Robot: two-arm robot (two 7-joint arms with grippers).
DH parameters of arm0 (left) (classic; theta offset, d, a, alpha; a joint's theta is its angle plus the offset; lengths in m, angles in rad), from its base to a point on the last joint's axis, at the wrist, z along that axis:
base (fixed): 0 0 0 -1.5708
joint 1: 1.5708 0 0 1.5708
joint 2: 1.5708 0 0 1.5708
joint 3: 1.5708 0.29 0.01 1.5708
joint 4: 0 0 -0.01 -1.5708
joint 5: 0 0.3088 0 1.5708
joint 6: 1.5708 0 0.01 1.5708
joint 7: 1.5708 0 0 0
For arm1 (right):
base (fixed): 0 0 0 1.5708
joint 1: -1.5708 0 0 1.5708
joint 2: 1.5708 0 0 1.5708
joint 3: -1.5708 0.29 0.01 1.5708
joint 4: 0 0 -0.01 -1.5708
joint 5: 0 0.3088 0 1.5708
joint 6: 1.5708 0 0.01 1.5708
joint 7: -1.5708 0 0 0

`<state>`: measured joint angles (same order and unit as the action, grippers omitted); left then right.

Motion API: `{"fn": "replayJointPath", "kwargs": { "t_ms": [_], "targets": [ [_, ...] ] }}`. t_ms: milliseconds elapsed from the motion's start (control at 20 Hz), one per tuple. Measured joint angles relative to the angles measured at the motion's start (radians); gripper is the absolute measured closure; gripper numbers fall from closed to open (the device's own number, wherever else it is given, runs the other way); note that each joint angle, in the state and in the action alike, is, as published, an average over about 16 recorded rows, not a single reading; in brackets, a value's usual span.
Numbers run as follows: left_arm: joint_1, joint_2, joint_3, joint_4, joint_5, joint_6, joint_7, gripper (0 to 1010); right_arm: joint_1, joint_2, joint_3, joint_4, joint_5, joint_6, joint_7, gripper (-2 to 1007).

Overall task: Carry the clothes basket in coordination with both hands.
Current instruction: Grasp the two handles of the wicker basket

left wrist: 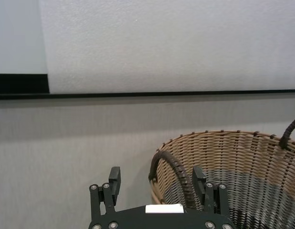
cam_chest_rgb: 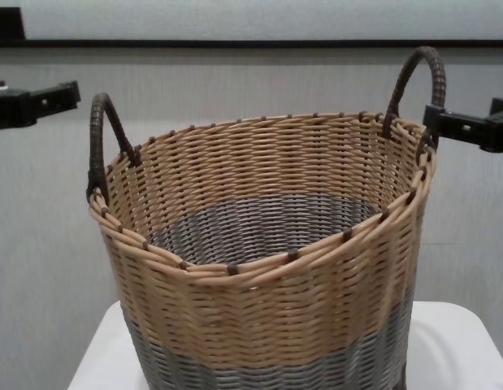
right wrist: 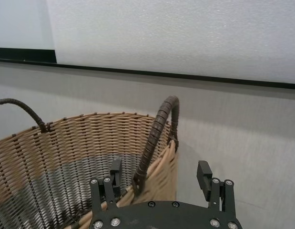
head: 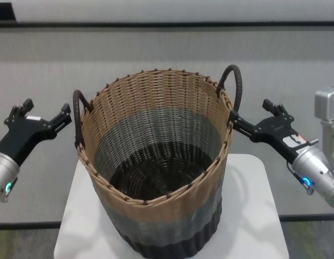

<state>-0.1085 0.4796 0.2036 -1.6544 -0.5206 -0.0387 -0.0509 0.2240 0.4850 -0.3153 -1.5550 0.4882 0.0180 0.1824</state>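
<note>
The clothes basket (head: 156,162) stands upright on a small white table (head: 253,210). It is wicker with a tan upper band, a grey lower band and a dark base. Its left handle (head: 78,116) and right handle (head: 234,86) are dark brown loops on the rim. My left gripper (head: 64,120) is open, just outside the left handle, which lines up between its fingers in the left wrist view (left wrist: 173,174). My right gripper (head: 235,123) is open at the foot of the right handle (right wrist: 157,129), which stands between its fingers (right wrist: 203,174). Neither gripper is closed on a handle.
The table top is clearly wider than the basket, with free room on both sides. A pale wall with a black stripe (head: 167,24) runs behind. There is open space to the outside of each arm.
</note>
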Motion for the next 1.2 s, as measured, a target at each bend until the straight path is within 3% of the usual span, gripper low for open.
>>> {"fn": "replayJointPath", "kwargs": {
  "t_ms": [600,950,1200],
  "targets": [
    [-0.024,-0.034,-0.001,0.042,-0.025,0.016,-0.103,10,0.059,-0.053,-0.01,0.064,-0.054,0.009,0.02,3],
    [-0.053,-0.064,-0.004,0.099,-0.047,0.013,-0.166,10,0.079,-0.07,-0.007,0.102,-0.086,0.002,0.037,4],
    [-0.082,-0.084,-0.009,0.15,-0.042,0.003,-0.189,10,0.091,-0.083,-0.005,0.128,-0.101,-0.001,0.05,4]
  ]
}}
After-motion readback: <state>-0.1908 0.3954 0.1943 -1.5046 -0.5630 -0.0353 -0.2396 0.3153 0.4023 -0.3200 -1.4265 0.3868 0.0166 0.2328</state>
